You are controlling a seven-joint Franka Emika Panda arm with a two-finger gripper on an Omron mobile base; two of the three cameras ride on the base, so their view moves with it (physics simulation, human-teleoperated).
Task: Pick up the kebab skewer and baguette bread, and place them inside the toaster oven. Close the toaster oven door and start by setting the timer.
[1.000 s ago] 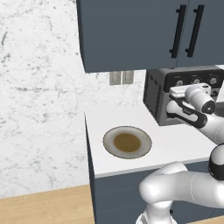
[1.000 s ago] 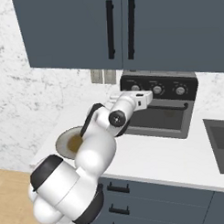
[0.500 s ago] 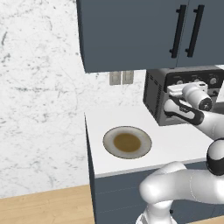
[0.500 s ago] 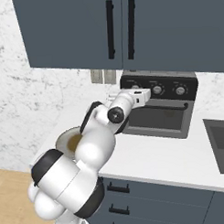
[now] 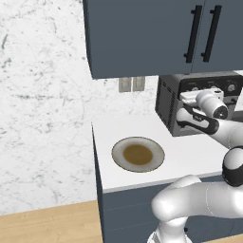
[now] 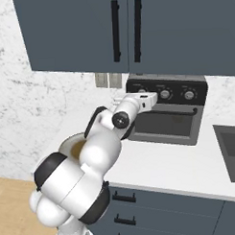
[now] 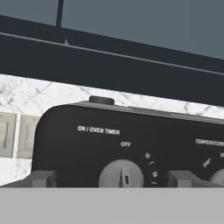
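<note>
The gripper (image 7: 112,178) is spread wide and empty at the bottom centre, the timer knob (image 7: 121,174) of the toaster oven (image 6: 167,113) being framed squarely between its fingertips, straight ahead

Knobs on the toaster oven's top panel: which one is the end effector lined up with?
The leftmost knob, labelled ON / OVEN TIMER, sits between the open end effector's fingertips; the temperature knob lies off to the right.

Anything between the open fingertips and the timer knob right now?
Nothing. In the hand view the timer knob sits centred between the two fingertips, pointer at OFF, with bare black toaster oven panel around it.
</note>
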